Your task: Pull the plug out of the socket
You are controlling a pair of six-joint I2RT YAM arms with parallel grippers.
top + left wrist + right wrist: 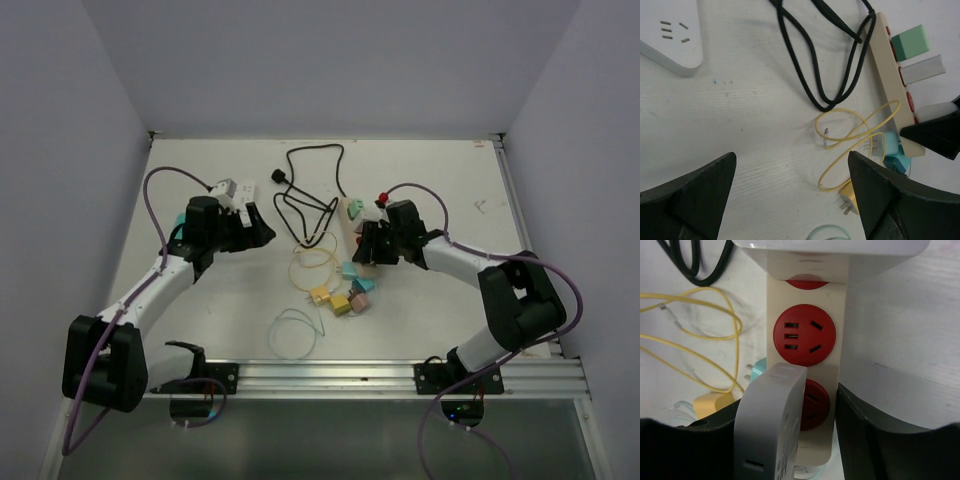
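Progress is slight: the white plug [771, 432] stands between the fingers of the right claw [789, 400], apparently seated in the red socket [815, 405] of the power strip [805, 300]. That claw is part open, stopped on the plug, clamping it. Pulling remains. The left claw [790, 160] hangs wide open and empty, well aside.

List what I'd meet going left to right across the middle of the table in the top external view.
left tool → black cable → right tool. The beige power strip and the yellow cable overlap these, so they are left out.
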